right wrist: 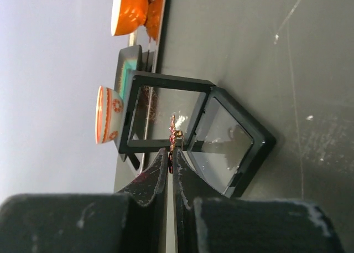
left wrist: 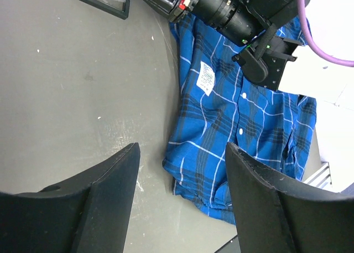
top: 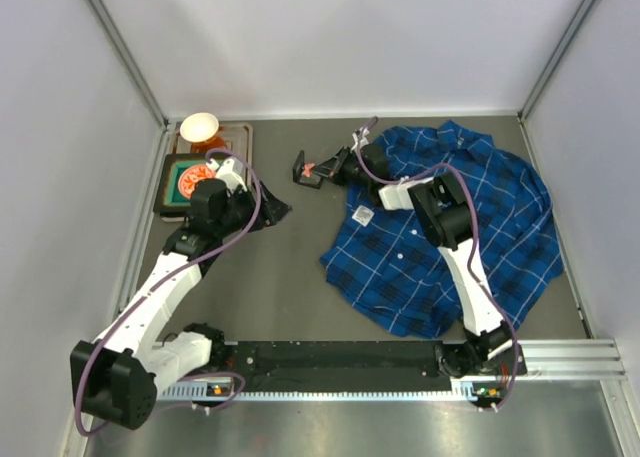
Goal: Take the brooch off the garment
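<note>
- Currently the right gripper has its two black fingers pressed together on the small reddish-pink, gold-glinting brooch, which stands out past the fingertips.
- The brooch is off the large dark-blue plaid button-up shirt. It is held over a small black-framed box with clear panes.
- That box is hinged open on the table; whether the brooch touches it cannot be told.
- The shirt lies crumpled on the right half of the table, and its white rectangular printed label faces up.
- The left gripper hangs over bare table beside the shirt's edge, with its fingers spread wide and nothing between them.
- An orange-and-white patterned bowl stands behind the box.
</note>
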Action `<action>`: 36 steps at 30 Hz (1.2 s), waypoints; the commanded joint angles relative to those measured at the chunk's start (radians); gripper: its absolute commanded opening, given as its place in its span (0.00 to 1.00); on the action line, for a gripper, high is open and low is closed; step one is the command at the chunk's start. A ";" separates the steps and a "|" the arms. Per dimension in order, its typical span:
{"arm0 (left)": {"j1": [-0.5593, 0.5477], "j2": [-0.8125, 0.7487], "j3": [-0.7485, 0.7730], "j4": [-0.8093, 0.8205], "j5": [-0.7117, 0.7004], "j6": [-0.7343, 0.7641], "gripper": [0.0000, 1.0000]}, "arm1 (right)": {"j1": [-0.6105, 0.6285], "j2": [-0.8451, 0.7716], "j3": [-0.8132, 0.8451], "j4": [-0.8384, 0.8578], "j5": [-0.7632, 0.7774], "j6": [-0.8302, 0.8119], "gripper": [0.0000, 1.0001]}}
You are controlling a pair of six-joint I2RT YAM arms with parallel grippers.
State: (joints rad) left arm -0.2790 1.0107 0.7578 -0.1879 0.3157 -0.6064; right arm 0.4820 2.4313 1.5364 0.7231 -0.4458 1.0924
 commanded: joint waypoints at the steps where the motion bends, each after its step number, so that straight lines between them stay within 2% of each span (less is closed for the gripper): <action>1: -0.006 -0.007 0.040 0.015 -0.006 0.020 0.68 | -0.006 0.026 0.065 -0.016 0.004 -0.023 0.00; 20: -0.017 0.016 0.046 0.031 0.003 0.023 0.69 | -0.011 0.072 0.116 -0.047 0.002 -0.017 0.00; 23: -0.019 0.019 0.048 0.034 0.005 0.025 0.69 | -0.014 0.064 0.110 -0.050 0.001 -0.022 0.06; 24: -0.019 0.017 0.048 0.034 0.005 0.023 0.69 | -0.013 0.061 0.107 -0.051 -0.001 -0.022 0.12; 36: -0.020 0.011 0.041 0.044 0.013 0.013 0.69 | -0.014 -0.031 0.113 -0.244 0.016 -0.123 0.32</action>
State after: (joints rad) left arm -0.2955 1.0260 0.7616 -0.1867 0.3199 -0.5995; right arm 0.4801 2.4840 1.6176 0.5926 -0.4515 1.0363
